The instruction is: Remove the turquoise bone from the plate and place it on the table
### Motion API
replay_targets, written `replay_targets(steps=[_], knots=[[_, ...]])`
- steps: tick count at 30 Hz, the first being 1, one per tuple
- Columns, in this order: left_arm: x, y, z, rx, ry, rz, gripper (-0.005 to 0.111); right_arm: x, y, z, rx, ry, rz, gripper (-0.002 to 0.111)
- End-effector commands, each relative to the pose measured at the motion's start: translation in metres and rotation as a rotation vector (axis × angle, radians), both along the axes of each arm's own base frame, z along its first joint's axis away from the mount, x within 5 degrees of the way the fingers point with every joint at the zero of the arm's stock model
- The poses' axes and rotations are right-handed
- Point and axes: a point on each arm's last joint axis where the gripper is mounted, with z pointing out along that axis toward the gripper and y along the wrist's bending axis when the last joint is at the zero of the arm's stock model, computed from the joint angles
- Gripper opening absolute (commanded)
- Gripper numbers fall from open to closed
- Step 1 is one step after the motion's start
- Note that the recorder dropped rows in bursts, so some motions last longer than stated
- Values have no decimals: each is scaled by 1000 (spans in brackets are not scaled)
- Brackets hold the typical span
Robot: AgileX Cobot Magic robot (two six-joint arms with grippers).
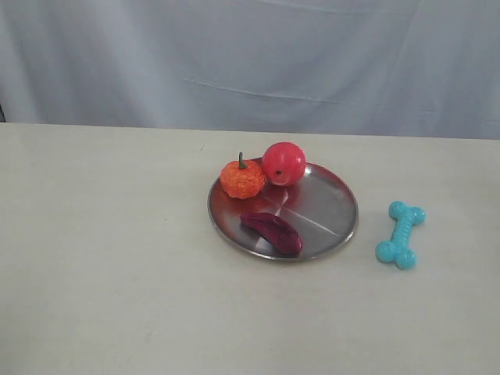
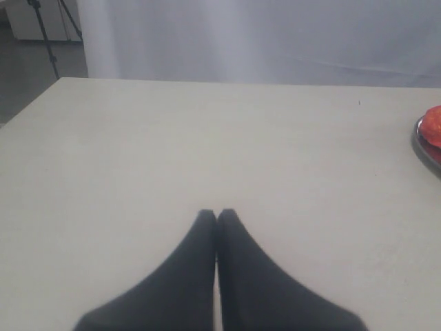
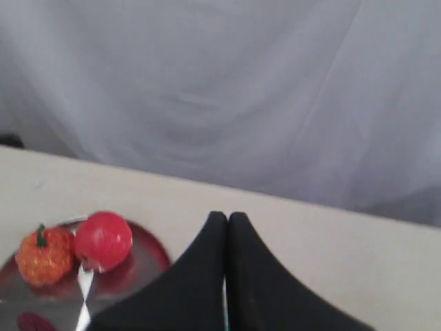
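The turquoise bone (image 1: 400, 234) lies flat on the cream table (image 1: 117, 258), a short way right of the silver plate (image 1: 328, 205) and clear of its rim. Neither arm shows in the exterior view. In the left wrist view my left gripper (image 2: 216, 214) is shut on nothing, above bare tabletop, with the plate's edge (image 2: 426, 148) far off to one side. My right gripper (image 3: 227, 216) is also shut with nothing held, its black fingers (image 3: 200, 276) high above the table. The bone is hidden in both wrist views.
On the plate sit a red apple (image 1: 283, 163), a small orange pumpkin (image 1: 242, 179) and a dark purple elongated piece (image 1: 272, 231). A grey-white curtain (image 1: 250, 55) hangs behind the table's far edge.
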Motion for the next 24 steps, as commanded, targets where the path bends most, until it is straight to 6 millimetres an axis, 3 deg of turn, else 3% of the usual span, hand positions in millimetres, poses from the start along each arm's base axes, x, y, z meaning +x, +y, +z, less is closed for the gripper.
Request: replay_targets(steps=[1,5,11,17,24], knots=[[0,0,0,-5,-4,-7,0,-56,25,13,-53,-288,34,0],[0,0,0,-5,-4,-7,0,-112,43,5,-95,-490,64,0],[0,0,0,-5,-4,-7,0,-172,59,-29,-190,-648,85,0],[0,0,0,-5,-4,-7,0,-209,68,-59,-208,-730,85,0],[0,0,0,-5,-4,-7,0,-226,72,-89,-179,-763,84,0]])
